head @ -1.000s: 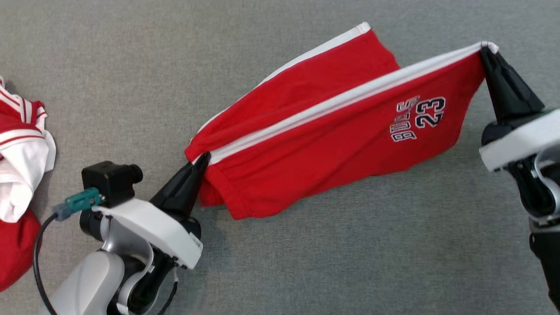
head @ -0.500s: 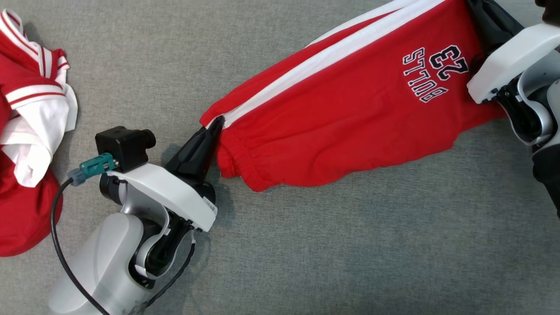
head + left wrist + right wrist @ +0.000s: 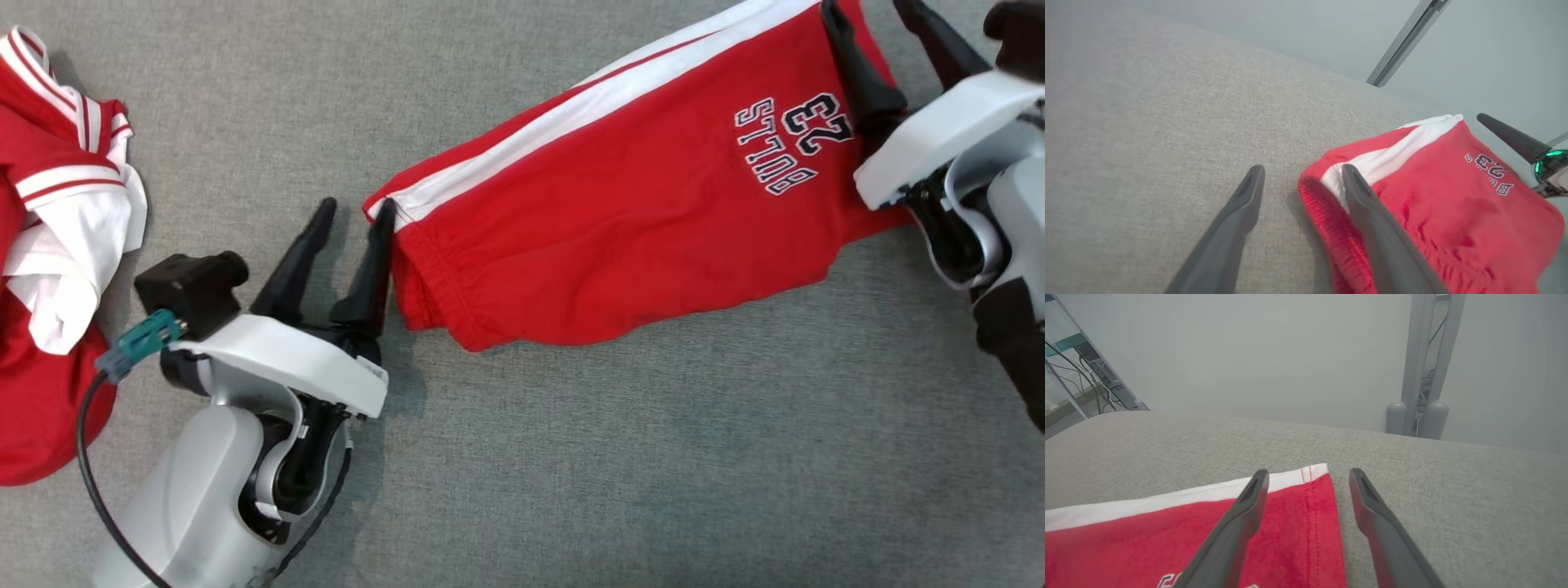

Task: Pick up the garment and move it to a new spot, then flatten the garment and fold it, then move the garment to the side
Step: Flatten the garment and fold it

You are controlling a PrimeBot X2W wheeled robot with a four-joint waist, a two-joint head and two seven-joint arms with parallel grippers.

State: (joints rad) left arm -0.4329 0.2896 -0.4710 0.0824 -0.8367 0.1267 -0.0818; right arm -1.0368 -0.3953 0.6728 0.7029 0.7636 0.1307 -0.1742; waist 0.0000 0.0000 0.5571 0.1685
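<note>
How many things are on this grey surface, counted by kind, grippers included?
Red shorts: 1
Heap of red and white clothing: 1
Grippers: 2 (left gripper, right gripper, both open)
Total: 4

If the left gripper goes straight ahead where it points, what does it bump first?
Likely the white-striped red shorts: one finger of the left gripper sits right at their waistband corner. Otherwise, bare grey fabric surface.

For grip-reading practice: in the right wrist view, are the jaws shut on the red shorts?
No, the jaws stand apart, one over the shorts, one over the grey surface.
</note>
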